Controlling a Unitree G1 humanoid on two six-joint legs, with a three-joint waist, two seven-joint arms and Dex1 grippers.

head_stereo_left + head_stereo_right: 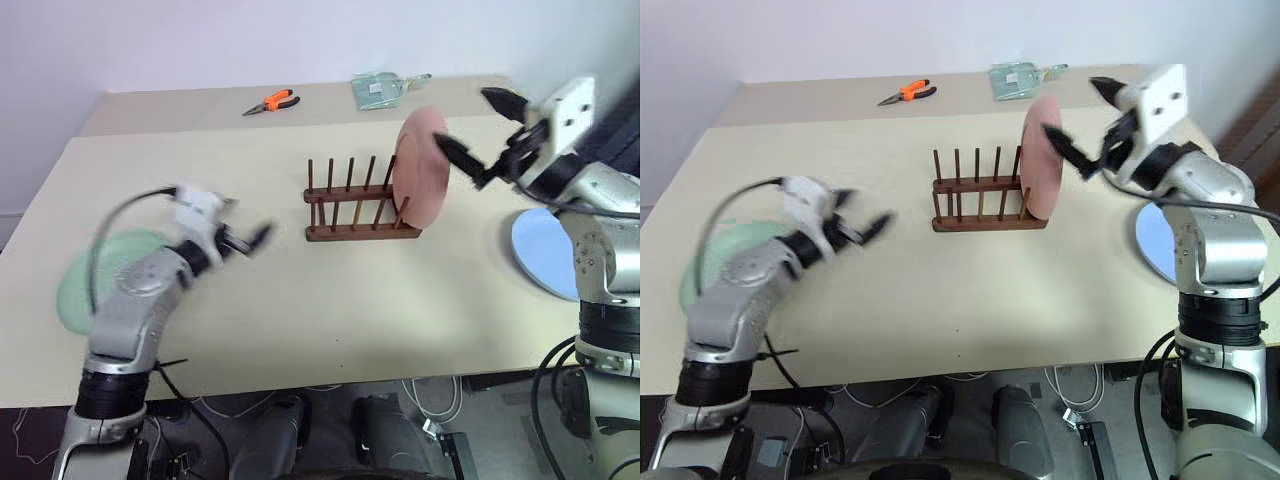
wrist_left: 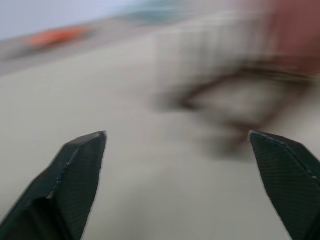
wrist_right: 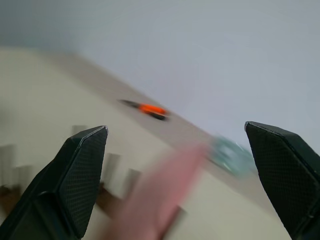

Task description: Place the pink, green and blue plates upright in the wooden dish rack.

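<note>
The pink plate (image 1: 420, 165) stands upright at the right end of the wooden dish rack (image 1: 350, 205) in the middle of the table. My right gripper (image 1: 460, 115) hovers just right of the plate's upper edge, open and holding nothing. In the right wrist view the pink plate (image 3: 160, 200) lies blurred between the spread fingers. The green plate (image 1: 85, 275) lies flat at the left, partly hidden by my left arm. My left gripper (image 1: 250, 222) is open and empty over bare table, left of the rack. The blue plate (image 1: 540, 250) lies flat at the right, partly behind my right arm.
Orange-handled pliers (image 1: 272, 101) and a clear packet (image 1: 380, 90) lie at the back of the table (image 1: 330, 320). Cables hang below its front edge.
</note>
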